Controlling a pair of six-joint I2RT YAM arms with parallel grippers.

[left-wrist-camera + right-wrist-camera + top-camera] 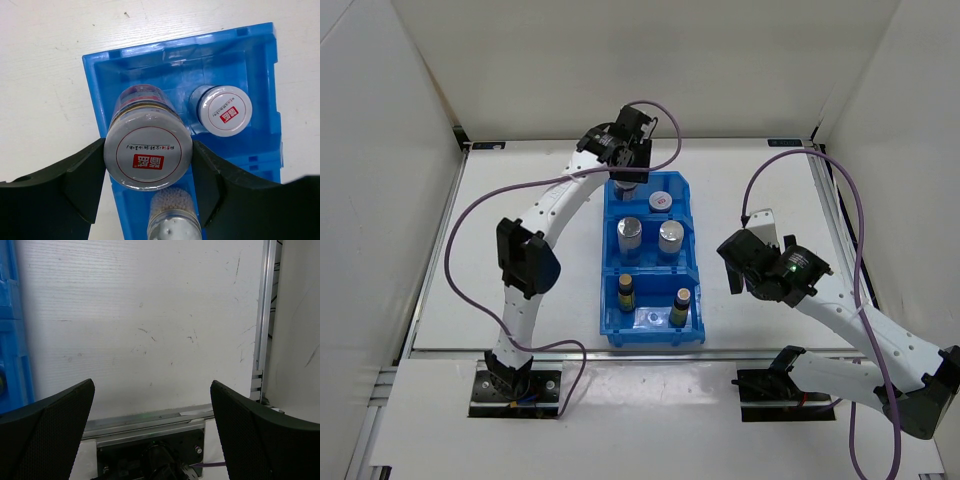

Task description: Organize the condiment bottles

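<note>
While poised over the blue bin (97, 85), shown gripping a red-labelled silver-lidded jar (148, 147) between the fingers (82, 180) of the closed left hand (148, 167); a second jar (224, 111) just beyond the fingertips, inside the bin. Right hand (152, 395) spread wide, empty, over the tabletop (150, 315).

From above, my left end effector (625, 168) covers most of the gripped jar (626, 188). On the left wrist feed, a second jar (172, 220) runs off the bottom edge. The right wrist feed clips the blue bin (9, 330) at its left edge.
</note>
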